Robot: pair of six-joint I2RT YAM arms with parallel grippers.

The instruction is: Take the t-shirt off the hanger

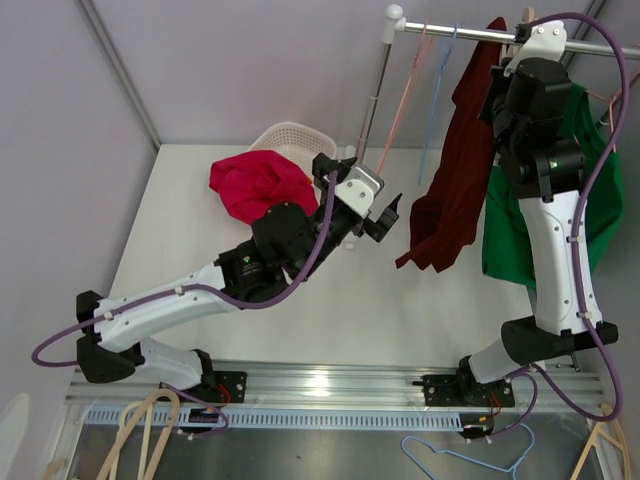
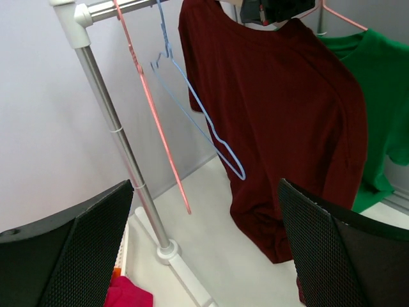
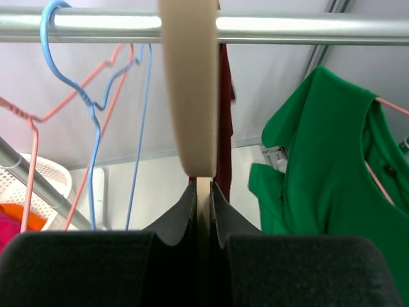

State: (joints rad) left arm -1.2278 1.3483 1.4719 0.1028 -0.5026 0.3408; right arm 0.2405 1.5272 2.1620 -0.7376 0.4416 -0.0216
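A dark red t-shirt (image 1: pixel 455 170) hangs on a pale wooden hanger (image 3: pixel 190 83) from the metal rail (image 3: pixel 287 29). My right gripper (image 3: pixel 204 185) is up at the rail, shut on the flat lower part of that hanger; a strip of the dark red t-shirt (image 3: pixel 224 128) shows just behind it. In the top view the right gripper (image 1: pixel 522 40) sits at the shirt's top. My left gripper (image 1: pixel 390 215) hovers over the table left of the shirt, open and empty. Through its wide jaws (image 2: pixel 206 185) I see the dark red t-shirt (image 2: pixel 287 115) hanging in folds, its hem near the table.
A green t-shirt (image 1: pixel 600 200) hangs on a pink hanger right of the red one. Empty pink (image 2: pixel 153 109) and blue (image 2: pixel 198 121) wire hangers hang to the left. The rack's pole (image 2: pixel 121 141) stands on the table. A white basket (image 1: pixel 290 135) and red cloth (image 1: pixel 260 185) lie far left.
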